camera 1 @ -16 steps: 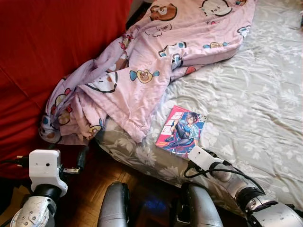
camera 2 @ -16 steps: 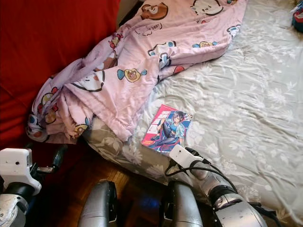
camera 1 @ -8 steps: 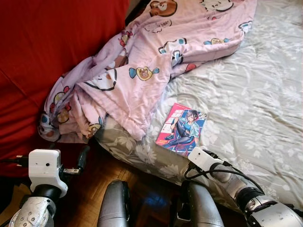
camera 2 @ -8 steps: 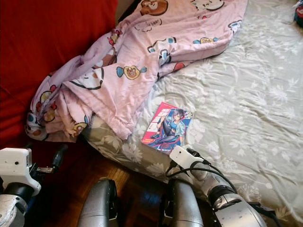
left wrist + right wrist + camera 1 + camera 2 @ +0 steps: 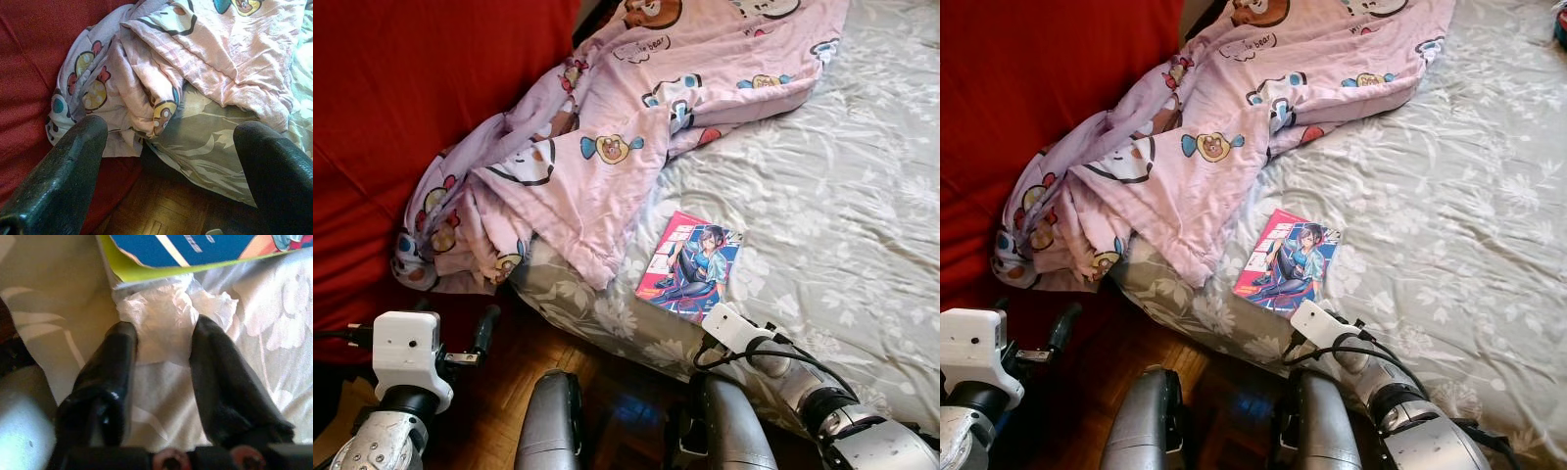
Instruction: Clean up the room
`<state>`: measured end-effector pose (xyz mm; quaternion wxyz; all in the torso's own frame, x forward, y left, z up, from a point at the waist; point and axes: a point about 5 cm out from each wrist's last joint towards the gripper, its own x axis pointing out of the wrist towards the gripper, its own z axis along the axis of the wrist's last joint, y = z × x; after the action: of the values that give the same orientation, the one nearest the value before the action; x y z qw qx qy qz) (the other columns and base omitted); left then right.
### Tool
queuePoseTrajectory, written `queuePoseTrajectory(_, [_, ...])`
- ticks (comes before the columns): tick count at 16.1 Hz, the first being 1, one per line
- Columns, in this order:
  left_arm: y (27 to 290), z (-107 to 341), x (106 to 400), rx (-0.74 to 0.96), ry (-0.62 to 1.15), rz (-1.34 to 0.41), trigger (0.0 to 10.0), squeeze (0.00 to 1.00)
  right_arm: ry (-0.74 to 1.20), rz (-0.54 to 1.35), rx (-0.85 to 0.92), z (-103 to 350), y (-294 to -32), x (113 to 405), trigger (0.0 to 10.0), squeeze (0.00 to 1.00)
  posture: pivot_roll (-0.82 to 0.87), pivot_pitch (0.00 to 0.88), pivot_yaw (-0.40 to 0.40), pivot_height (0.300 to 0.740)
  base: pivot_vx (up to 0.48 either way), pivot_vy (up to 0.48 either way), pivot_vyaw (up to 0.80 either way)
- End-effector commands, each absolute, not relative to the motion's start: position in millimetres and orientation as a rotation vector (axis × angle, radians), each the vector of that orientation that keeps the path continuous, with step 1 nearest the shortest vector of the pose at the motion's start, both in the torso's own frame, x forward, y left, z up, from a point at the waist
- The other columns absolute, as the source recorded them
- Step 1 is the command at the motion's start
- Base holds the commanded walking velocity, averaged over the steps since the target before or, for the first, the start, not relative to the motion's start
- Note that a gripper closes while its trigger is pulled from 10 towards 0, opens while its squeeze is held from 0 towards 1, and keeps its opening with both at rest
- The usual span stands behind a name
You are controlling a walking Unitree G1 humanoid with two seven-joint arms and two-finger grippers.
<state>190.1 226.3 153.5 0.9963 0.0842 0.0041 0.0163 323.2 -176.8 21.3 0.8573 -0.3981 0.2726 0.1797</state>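
Tissue [image 5: 166, 325] between right end effector [image 5: 164, 345] fingers

A red sofa [image 5: 401, 108] stands beside the bed, above a dark parquet floor [image 5: 499, 411].

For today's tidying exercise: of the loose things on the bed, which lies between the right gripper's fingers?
The crumpled tissue, white and wadded, just below the comic book; the pink blanket lies farther off.
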Motion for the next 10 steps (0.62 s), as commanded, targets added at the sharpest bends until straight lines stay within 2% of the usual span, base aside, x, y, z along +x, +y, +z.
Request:
queuePoseTrajectory(1, [227.3, 155.5, 186.3, 0.183, 0.017, 0.031, 10.0, 0.0, 0.6, 0.385, -0.818, 13.6, -175.4, 316.8, 0.0, 0.0, 0.24, 0.36, 0.014, 0.624, 0.0, 0.0, 0.0])
queuePoseTrajectory(3, [228.2, 154.1, 185.7, 0.187, 0.027, 0.038, 10.0, 0.0, 0.586, 0.387, -0.817, 14.5, -173.2, 317.7, 0.0, 0.0, 0.24, 0.352, 0.016, 0.624, 0.0, 0.0, 0.0])
queuePoseTrajectory(10, [234.1, 148.9, 190.5, 0.191, 0.024, 0.056, 10.0, 0.0, 0.586, 0.35, -0.801, 10.6, -175.1, 314.0, 0.0, 0.0, 0.25, 0.242, 0.035, 0.624, 0.0, 0.0, 0.0])
